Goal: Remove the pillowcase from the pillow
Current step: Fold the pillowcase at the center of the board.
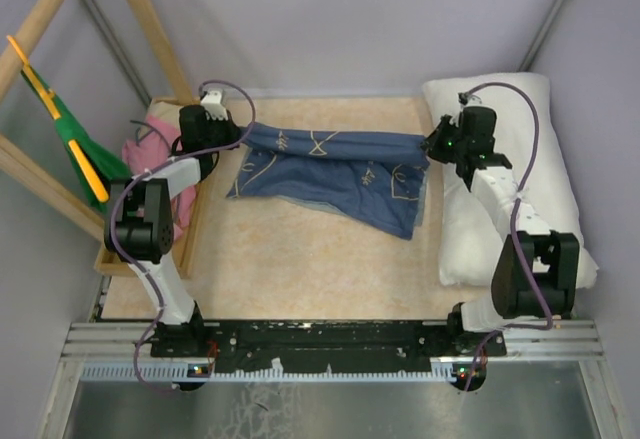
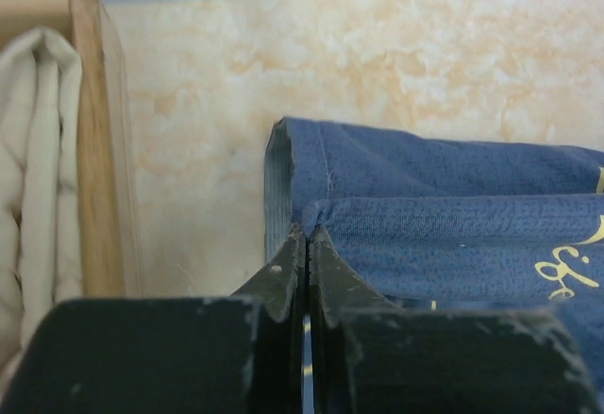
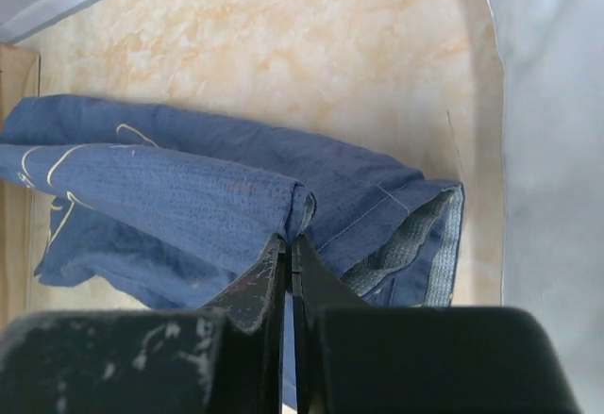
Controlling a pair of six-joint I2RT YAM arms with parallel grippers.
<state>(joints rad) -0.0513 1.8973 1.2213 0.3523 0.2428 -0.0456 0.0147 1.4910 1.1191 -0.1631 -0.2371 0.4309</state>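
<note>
Jaws, left: clamped together on a folded edge of the pillowcase [image 2: 453, 216]. In my left wrist view the dark fingertips [image 2: 283, 277] pinch navy fabric at lower centre of the frame.
Jaws, right: likewise closed on the pillowcase [image 3: 189, 197], gripping a rolled fold at lower centre of my right wrist view.
Pillowcase: in the overhead view I see the pillowcase [image 1: 330, 164] stretched as a band across the upper middle of the frame, from one pair of jaws to the other. Its lower part hangs down toward the centre. Pale yellow outlines show on the navy, and a lighter blue-grey inside shows at the open end, lower right of the right wrist view.
Pillow: the bare white pillow [image 1: 460, 234] lies along the right side of the overhead frame, out of the pillowcase, with the right arm over it. It fills the right edge of the right wrist view [image 3: 552, 150].
Surface: mottled cream-orange surface [image 1: 300, 259] under the cloth.
Left side: a wooden tray [image 1: 190, 219] holds a pink cloth [image 1: 150, 144]. A green cloth [image 1: 85, 149] hangs from a wooden frame [image 1: 150, 19] at upper left.
</note>
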